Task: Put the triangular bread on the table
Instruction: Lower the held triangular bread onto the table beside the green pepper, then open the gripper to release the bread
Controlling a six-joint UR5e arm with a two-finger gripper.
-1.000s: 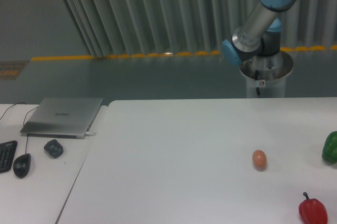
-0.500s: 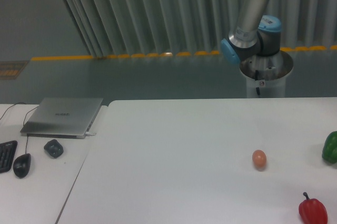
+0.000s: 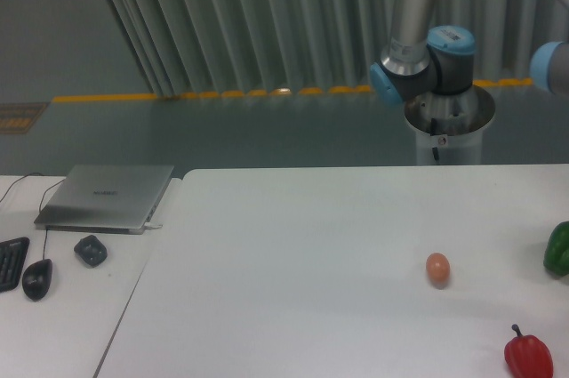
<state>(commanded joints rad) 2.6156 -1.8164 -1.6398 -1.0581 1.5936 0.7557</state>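
A big white table point(image 3: 293, 253) fills the lower part of the picture, in a room with a grey-green floor and a wall of tall grey slats behind. Closest to us, at the lower right edge, sits a red pepper point(image 3: 528, 356). A bit further back and to the left lies a small brown egg point(image 3: 437, 269), and at the far right edge a green pepper point(image 3: 558, 248) peeks in. On the left, a narrower white desk point(image 3: 53, 325) holds a black mouse point(image 3: 36, 278), the corner of a keyboard point(image 3: 11, 262), a small dark lump point(image 3: 91, 250) and a closed grey laptop point(image 3: 107, 197). Behind the table, in the upper right of the picture, stands the robot arm point(image 3: 418, 36) on its round base point(image 3: 449, 124). The arm goes up out of the top of the picture, so its gripper is not seen, and I cannot tell if the fingers are wide, narrow or holding something. The triangular bread is nowhere to be seen either, so which way it lies from the fingers, and which way it points, cannot be told. My guess is that the bread may be up with the gripper, out of view.
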